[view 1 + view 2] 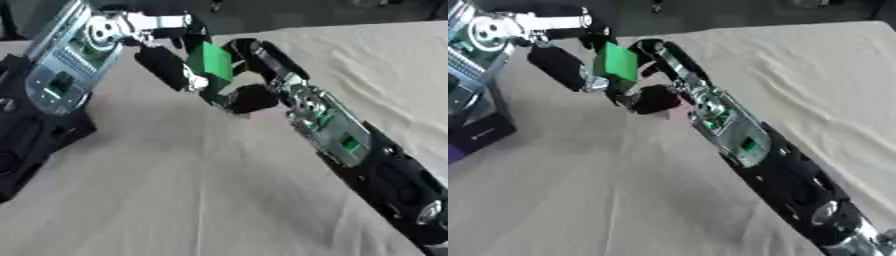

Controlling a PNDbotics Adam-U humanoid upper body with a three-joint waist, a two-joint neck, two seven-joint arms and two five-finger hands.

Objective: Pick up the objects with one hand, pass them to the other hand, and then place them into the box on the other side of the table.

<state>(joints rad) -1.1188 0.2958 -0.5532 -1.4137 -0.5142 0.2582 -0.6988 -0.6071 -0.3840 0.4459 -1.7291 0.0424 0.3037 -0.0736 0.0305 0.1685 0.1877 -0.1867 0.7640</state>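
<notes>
Two black and silver robot arms meet above a bench (219, 200) covered in pale, wrinkled cloth. The left robot hand (166, 67) reaches in from the upper left, and the right robot hand (254, 75) comes up from the lower right. Between them, near the far middle of the bench, is a green block (210, 61), held clear of the cloth. Fingers of both robot hands are curled against the green block, the left on its near-left side and the right round its right side and underside. A small pink patch (680, 111) shows just below the right robot hand; what it is cannot be made out.
</notes>
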